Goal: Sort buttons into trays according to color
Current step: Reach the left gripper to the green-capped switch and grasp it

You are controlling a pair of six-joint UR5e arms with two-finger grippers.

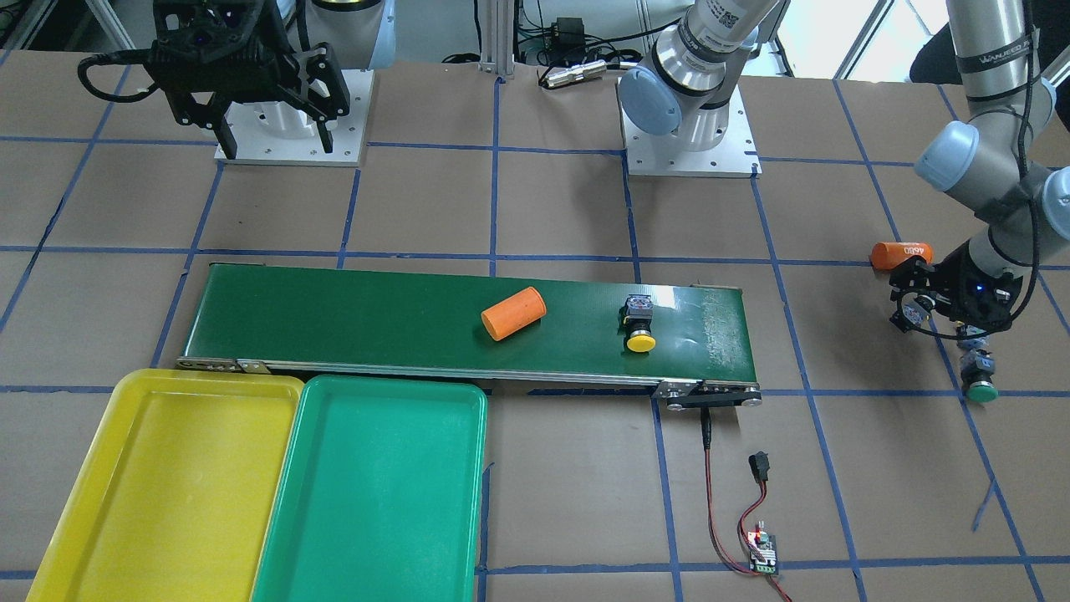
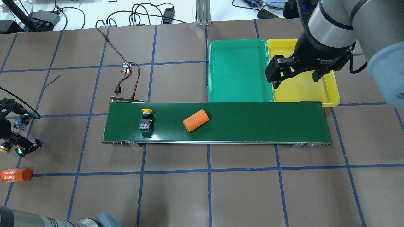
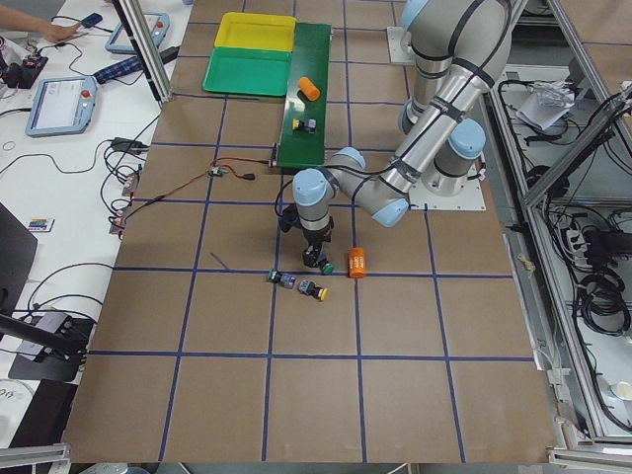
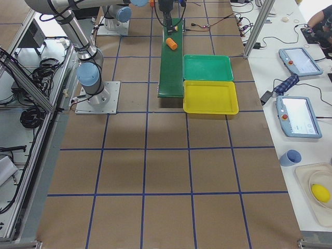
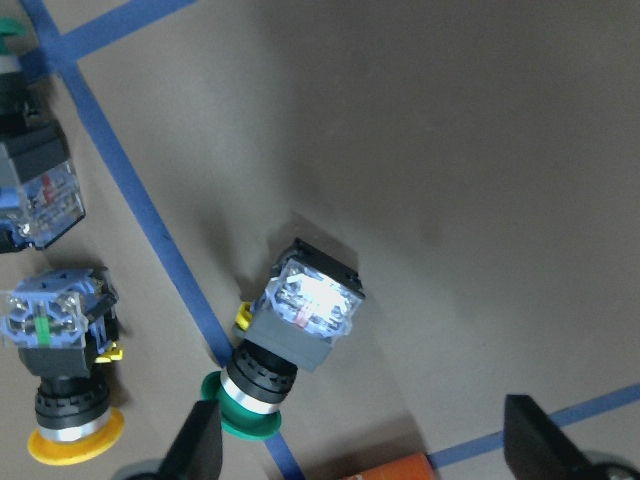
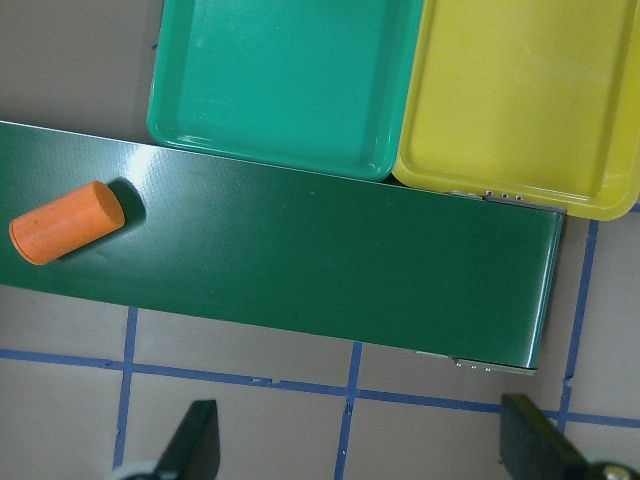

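A yellow button (image 2: 145,119) lies on its side on the green conveyor belt (image 2: 252,123), towards the robot's left end. In the left wrist view a green button (image 5: 290,335) lies on the table under my left gripper (image 5: 365,455), which is open with its fingers wide of the button. A second yellow button (image 5: 60,375) and another button (image 5: 30,185) lie beside it. The green tray (image 2: 240,69) and the yellow tray (image 2: 334,94) sit side by side along the belt's long side. My right gripper (image 2: 296,77) hangs open high above the belt, holding nothing.
An orange cylinder (image 2: 195,120) lies mid-belt. Another orange cylinder marked 4680 (image 2: 15,175) rests on the table near the left gripper. A small circuit board with red and black wires (image 2: 126,67) sits beside the belt near its left end.
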